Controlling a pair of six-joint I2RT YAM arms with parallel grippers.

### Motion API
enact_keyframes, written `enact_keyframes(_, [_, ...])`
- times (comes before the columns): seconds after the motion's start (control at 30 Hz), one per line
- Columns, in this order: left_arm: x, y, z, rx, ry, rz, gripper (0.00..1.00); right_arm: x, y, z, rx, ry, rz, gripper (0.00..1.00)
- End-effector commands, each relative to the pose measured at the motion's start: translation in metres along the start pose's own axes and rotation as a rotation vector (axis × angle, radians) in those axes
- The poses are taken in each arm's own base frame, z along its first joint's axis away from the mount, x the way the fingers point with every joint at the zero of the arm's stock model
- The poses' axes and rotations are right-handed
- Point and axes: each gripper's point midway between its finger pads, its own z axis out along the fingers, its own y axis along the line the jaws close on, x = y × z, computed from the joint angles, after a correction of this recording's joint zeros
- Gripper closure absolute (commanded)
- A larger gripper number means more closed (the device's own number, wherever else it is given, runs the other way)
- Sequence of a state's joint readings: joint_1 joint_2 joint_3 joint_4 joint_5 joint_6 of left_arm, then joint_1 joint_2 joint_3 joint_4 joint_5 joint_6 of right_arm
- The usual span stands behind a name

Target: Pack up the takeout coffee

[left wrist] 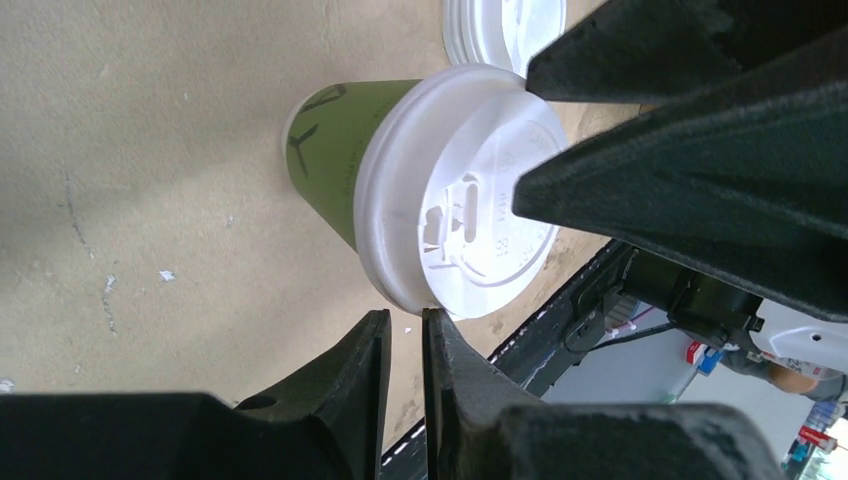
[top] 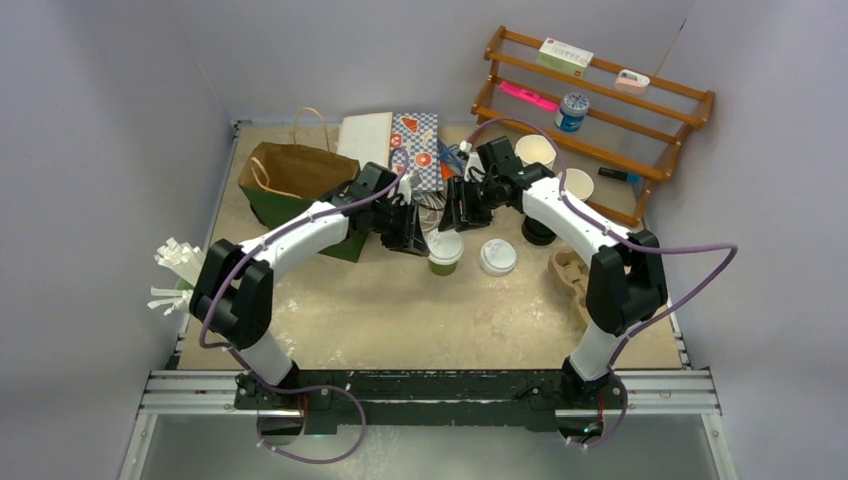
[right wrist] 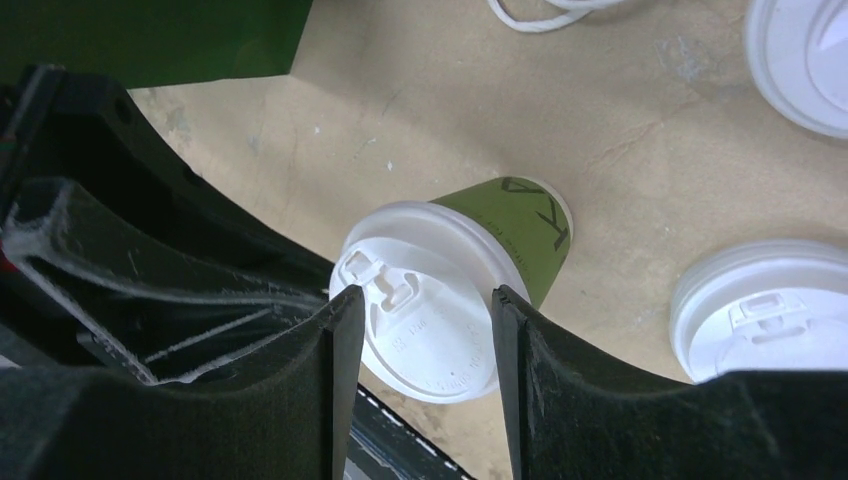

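Observation:
The takeout coffee (top: 445, 252), a dark olive-green cup with a white lid, stands upright on the table. My right gripper (top: 462, 215) is open and hovers just above and behind it. In the right wrist view the gripper (right wrist: 420, 300) has its fingers on either side of the white lid (right wrist: 430, 315), above the cup (right wrist: 525, 230). My left gripper (top: 412, 238) is slightly open and empty, just left of the cup. In the left wrist view its tips (left wrist: 405, 328) sit next to the lid's rim (left wrist: 460, 205), and the cup body (left wrist: 335, 150) is beyond it.
A loose white lid (top: 497, 256) lies right of the cup. A brown paper bag with a green base (top: 295, 175) lies at the back left. A pulp cup carrier (top: 570, 275), white cups (top: 535, 150) and a wooden rack (top: 590, 100) are on the right.

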State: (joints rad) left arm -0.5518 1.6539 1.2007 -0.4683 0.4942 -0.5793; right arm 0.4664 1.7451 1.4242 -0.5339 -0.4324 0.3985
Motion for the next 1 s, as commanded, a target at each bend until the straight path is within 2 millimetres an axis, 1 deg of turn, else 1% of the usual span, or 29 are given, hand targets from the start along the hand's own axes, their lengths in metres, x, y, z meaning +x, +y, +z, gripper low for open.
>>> enact_keyframes(0.0, [-0.028,0.0,-0.003,-0.02,-0.069,0.063,0.8,0.013,0.008,-0.016,-0.01,0.016,-0.013,0.48])
enact_keyframes(0.17, [-0.044,-0.002,0.002,-0.026,-0.089,0.07,0.8,0.027,-0.002,-0.018,0.034,0.034,0.009,0.49])
enact_keyframes(0.27, [-0.054,-0.005,0.003,-0.032,-0.105,0.087,0.8,0.033,-0.007,-0.022,0.06,0.024,0.028,0.47])
enact_keyframes(0.47, [-0.067,-0.008,0.008,-0.028,-0.111,0.101,0.8,0.045,-0.006,-0.029,0.054,0.024,0.051,0.47])
enact_keyframes(0.63, [-0.072,-0.009,0.013,-0.021,-0.108,0.106,0.8,0.05,-0.004,-0.034,0.049,0.02,0.078,0.46])
enact_keyframes(0.7, [-0.074,-0.01,0.014,-0.016,-0.111,0.107,0.8,0.051,-0.007,-0.035,0.074,0.017,0.091,0.45])
enact_keyframes(0.77, [-0.075,-0.012,0.012,-0.018,-0.115,0.114,0.8,0.047,-0.014,-0.039,0.127,-0.002,0.102,0.45])
enact_keyframes(0.9, [-0.078,-0.015,-0.002,-0.048,-0.128,0.126,0.8,0.031,-0.021,-0.049,0.204,-0.067,0.102,0.52])
enact_keyframes(0.97, [-0.075,-0.018,-0.01,-0.05,-0.129,0.121,0.79,0.024,-0.019,-0.053,0.211,-0.09,0.102,0.54])
